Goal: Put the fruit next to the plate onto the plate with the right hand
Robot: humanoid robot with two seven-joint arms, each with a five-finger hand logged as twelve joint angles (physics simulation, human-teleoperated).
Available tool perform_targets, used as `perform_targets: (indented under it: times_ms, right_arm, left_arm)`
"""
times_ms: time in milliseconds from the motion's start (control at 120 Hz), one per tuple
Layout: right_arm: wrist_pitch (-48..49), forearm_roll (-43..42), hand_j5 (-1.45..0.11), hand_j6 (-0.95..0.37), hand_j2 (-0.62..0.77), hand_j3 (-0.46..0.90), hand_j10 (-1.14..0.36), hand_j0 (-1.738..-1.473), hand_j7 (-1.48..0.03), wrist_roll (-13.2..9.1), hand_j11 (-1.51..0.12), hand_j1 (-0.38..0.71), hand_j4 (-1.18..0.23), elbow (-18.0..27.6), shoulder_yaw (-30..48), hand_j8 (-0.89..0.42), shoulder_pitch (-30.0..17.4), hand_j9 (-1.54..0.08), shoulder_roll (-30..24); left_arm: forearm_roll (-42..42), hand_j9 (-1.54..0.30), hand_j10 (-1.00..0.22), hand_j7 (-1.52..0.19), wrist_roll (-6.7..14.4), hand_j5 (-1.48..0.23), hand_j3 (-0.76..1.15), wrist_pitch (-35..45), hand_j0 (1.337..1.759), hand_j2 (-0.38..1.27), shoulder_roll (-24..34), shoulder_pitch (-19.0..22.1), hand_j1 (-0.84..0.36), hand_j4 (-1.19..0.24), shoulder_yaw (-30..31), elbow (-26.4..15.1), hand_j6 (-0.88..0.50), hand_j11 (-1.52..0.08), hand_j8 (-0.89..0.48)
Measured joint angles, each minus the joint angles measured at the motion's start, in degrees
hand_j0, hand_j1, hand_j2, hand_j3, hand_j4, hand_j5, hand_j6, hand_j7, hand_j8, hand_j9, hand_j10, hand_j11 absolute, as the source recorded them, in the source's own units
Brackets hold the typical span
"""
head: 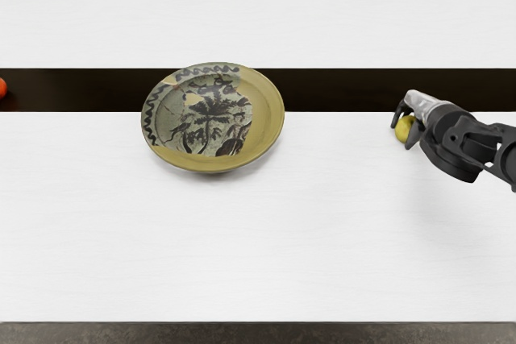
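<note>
An olive-yellow plate [271, 109] with dark painted plants and birds lies left of the table's middle. A small yellow-green fruit [405, 127] rests on the white tabletop far to the plate's right, at the edge of the dark gap. My right hand [406, 126] reaches in from the right edge, its dark fingers [399, 112] curled around the fruit from above and from the near side. Most of the fruit shows between the fingers. It still looks low on the table surface. The left arm does not show.
A dark gap [339, 90] runs across between the far and the near white table surface [258, 239]; the plate overlaps it. A small red-orange object [2, 87] sits in the gap at the left edge.
</note>
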Motion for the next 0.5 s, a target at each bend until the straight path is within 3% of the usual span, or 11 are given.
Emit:
perform_targets:
  times_ms: [125,500]
  right_arm:
    - [0.0,0.0,-1.09,-0.41,0.17,-0.03,-0.59,-1.631,-1.10,0.0,-1.14,0.27,-0.81,0.0,0.0,-0.36,0.0,-1.13,-0.1]
    - [1.3,2.0,-1.13,-0.40,0.19,0.00,-0.58,-1.638,-1.13,0.0,-1.17,0.28,-0.80,0.8,2.7,-0.34,2.1,-1.17,-0.7]
  left_arm:
    - [0.0,-0.30,-0.23,-0.30,0.0,-0.30,0.00,0.0,1.658,0.05,0.0,0.0,0.07,-0.23,0.0,0.0,-0.23,-0.30,-0.23]
    - [0.0,-0.30,-0.23,-0.30,0.0,-0.30,0.00,0.0,1.658,0.05,0.0,0.0,0.07,-0.23,0.0,0.0,-0.23,-0.30,-0.23]
